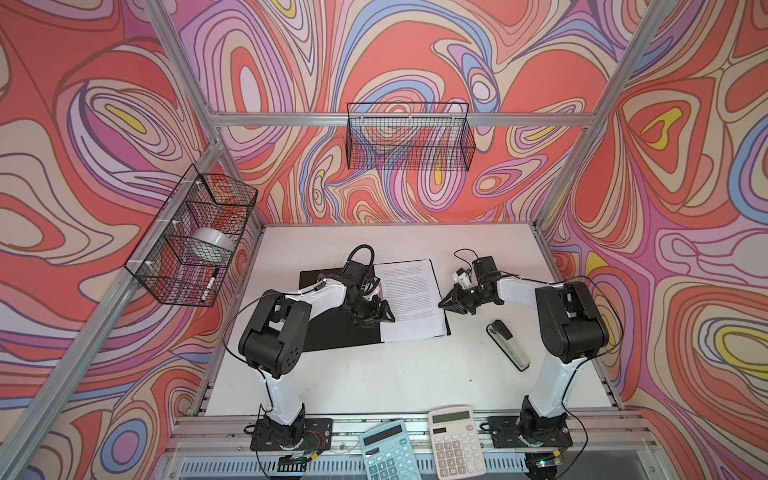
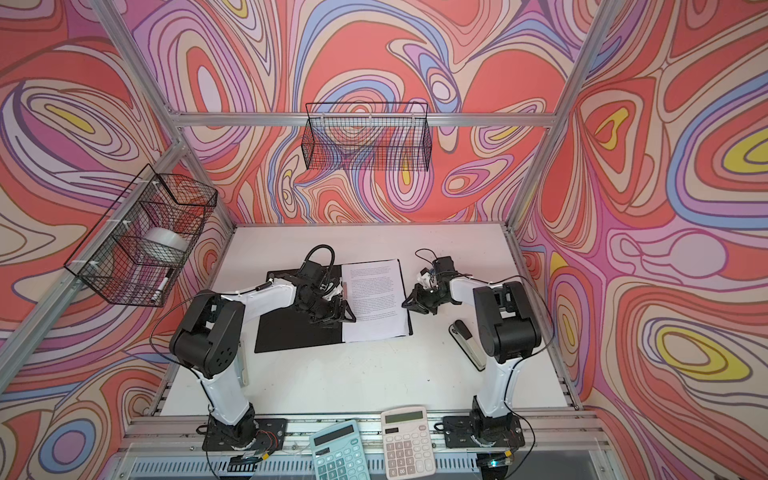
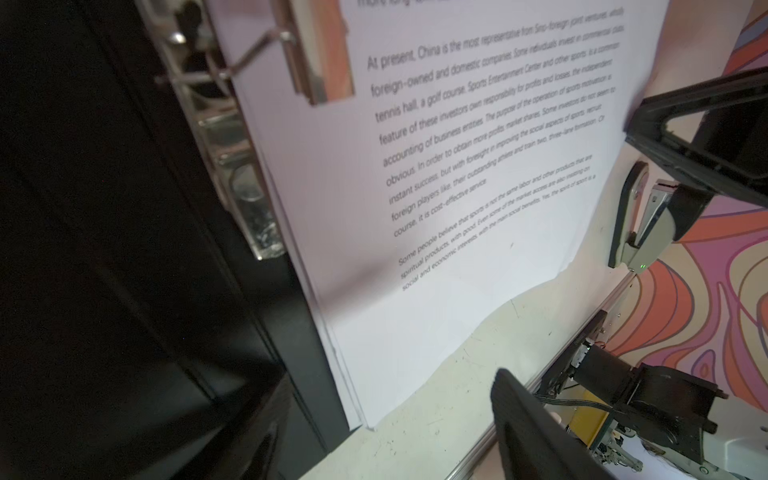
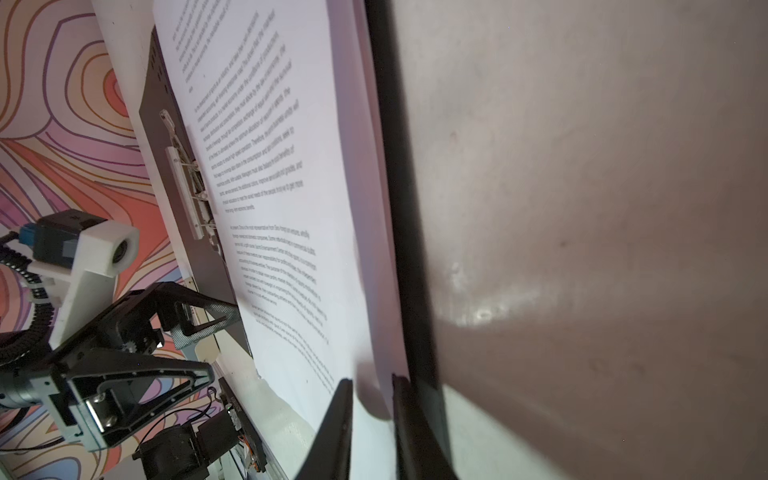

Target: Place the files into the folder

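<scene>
The folder point(image 1: 328, 328) lies open on the table, black inside up, with its metal spine clip point(image 3: 245, 195) showing. The files point(image 1: 411, 299), white sheets of small black print, lie on its right half. My left gripper point(image 1: 384, 311) hovers open over the spine at the sheets' left edge, holding nothing. My right gripper point(image 1: 444, 305) is at the sheets' right edge. In the right wrist view its fingers point(image 4: 336, 415) stand a narrow gap apart, with the raised edge of the files point(image 4: 270, 166) between them beside the folder's black rim point(image 4: 399, 208).
A stapler point(image 1: 509, 345) lies on the table right of the folder, near the right arm. Two calculators point(image 1: 384, 453) point(image 1: 455, 440) sit on the front rail. Wire baskets hang on the back wall point(image 1: 409, 137) and the left wall point(image 1: 195, 237).
</scene>
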`<state>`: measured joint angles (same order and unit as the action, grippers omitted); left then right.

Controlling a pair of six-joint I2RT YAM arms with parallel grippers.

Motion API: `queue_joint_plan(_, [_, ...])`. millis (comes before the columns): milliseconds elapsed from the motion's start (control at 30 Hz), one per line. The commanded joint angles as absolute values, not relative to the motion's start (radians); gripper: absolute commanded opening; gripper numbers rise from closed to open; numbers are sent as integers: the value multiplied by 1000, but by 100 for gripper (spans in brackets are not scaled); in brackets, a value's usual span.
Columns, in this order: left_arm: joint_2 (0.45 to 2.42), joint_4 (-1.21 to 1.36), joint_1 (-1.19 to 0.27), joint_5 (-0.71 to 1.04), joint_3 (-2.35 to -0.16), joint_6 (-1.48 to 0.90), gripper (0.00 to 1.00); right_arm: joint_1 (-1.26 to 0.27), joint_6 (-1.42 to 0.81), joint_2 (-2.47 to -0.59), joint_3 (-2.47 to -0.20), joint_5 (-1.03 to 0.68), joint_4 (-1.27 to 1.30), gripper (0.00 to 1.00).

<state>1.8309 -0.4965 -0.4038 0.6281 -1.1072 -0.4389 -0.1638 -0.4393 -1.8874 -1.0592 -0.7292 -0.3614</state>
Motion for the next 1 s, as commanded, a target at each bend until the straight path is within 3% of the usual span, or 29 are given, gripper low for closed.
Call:
queue_joint_plan(0, [1841,-504,-413,614,-1115,-445,77,-161,-411,-1901,-1088,-716,-389,20])
queue_joint_plan(367, [1768,-595,-412,497,-1164,-369,80,-161,-390,-1891,-1171,-659,-446,26])
queue_joint_plan(700, [1705,-685,-390,368,-1321,-224,79,-161,-389,-1809,-1277,-566,-514,23])
queue_joint_plan(967, [1854,-770,-274,467,-1543,-153,76,-178,-453,-1639,-1225,-619,-511,18])
